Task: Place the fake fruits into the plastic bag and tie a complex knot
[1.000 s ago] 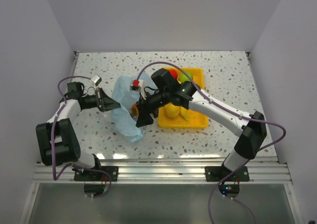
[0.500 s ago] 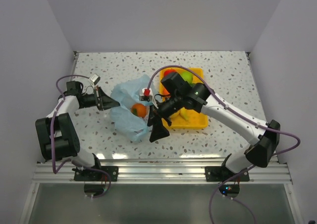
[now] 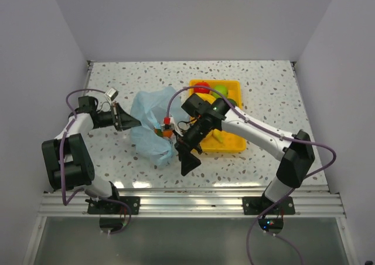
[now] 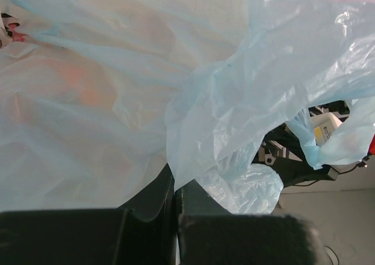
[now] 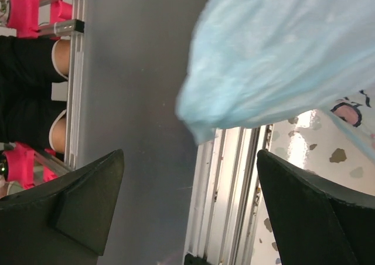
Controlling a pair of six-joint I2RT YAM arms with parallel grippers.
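Observation:
The light-blue plastic bag (image 3: 147,121) lies crumpled at centre left. My left gripper (image 3: 128,122) is shut on its left edge; the left wrist view shows the film (image 4: 234,95) pinched between the fingers (image 4: 152,200). An orange (image 3: 166,133) sits at the bag's mouth and shows as an orange tint through the film (image 4: 82,83). My right gripper (image 3: 184,156) is wide open and empty, just right of and in front of the bag, pointing at the near edge. In the right wrist view (image 5: 190,159) the bag (image 5: 281,48) hangs above the open fingers.
A yellow tray (image 3: 234,143) stands right of the bag, holding a red apple (image 3: 202,89), a green lime (image 3: 220,91) and yellow fruit (image 3: 214,136). The right arm crosses over the tray. The metal rail (image 3: 193,203) runs along the near edge.
My right gripper let go of the orange at the bag's mouth, opened wide, and drew back toward the near edge. The bag's top shifted. The left gripper kept its hold.

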